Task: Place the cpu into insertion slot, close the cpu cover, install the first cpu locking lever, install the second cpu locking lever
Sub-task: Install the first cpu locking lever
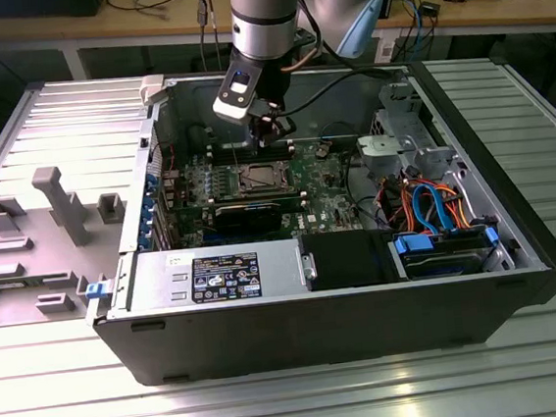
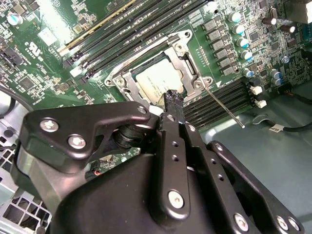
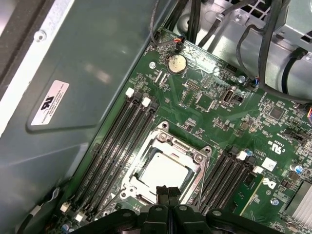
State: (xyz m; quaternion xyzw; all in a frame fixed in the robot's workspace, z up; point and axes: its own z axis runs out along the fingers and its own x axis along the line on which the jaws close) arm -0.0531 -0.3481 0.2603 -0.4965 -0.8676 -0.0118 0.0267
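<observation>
Seemingly at lever stage: cpu (image 3: pixel 163 171) seated in insertion slot (image 1: pixel 258 179), centre of exterior view, cpu cover (image 3: pixel 195 165) apparently down over it. Thin locking lever (image 2: pixel 225 106) juts free beside memory slots (image 2: pixel 219 100). Fingers (image 3: pixel 164 192) pressed together, empty, hovering near cover edge. Judgement: lever calls for precise contact, tight clearance. Open computer case (image 1: pixel 319 323) on ribbed metal worktop (image 1: pixel 277 406); cluttered benches (image 1: pixel 495 5) along upper frame.

I could read no wording for certain. In the exterior view a black sticker (image 1: pixel 225 277) lay on the grey cover (image 1: pixel 162 279), at seven o'clock from the insertion slot (image 1: pixel 258 179). In the first wrist view a white label (image 3: pixel 48 103) sat on the case wall (image 3: pixel 102 53).
</observation>
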